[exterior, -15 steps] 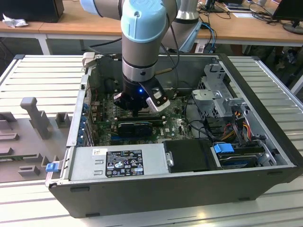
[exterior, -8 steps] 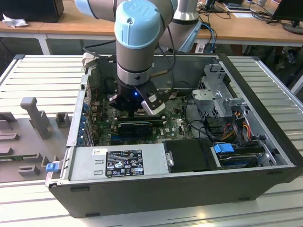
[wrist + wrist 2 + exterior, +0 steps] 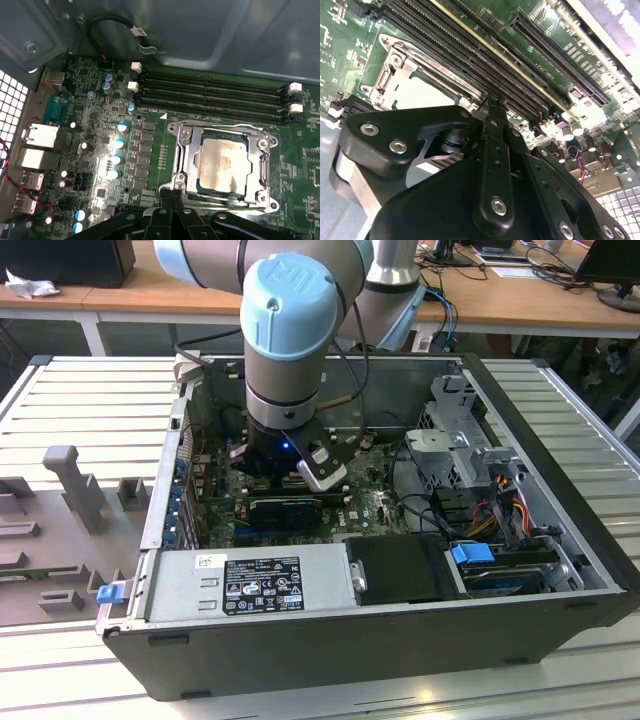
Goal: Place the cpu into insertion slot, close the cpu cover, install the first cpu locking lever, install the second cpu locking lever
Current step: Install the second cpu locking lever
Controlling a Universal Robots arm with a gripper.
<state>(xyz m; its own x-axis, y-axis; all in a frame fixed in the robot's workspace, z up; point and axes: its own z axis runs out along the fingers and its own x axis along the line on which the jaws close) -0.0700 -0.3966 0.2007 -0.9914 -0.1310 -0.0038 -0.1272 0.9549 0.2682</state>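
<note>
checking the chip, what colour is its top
Dull silver-grey with tarnished patches; the cpu shows best in the first wrist view.

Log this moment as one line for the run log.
cpu: seated in insertion slot | cpu cover: closed over it | gripper: at the cover's edge, jaws together | site: motherboard

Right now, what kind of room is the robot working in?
Probably a lab or workshop. An open computer case lies on a slatted metal table, wooden desks with cables stand behind it, and the robot arm reaches down to the green circuit board.
</note>
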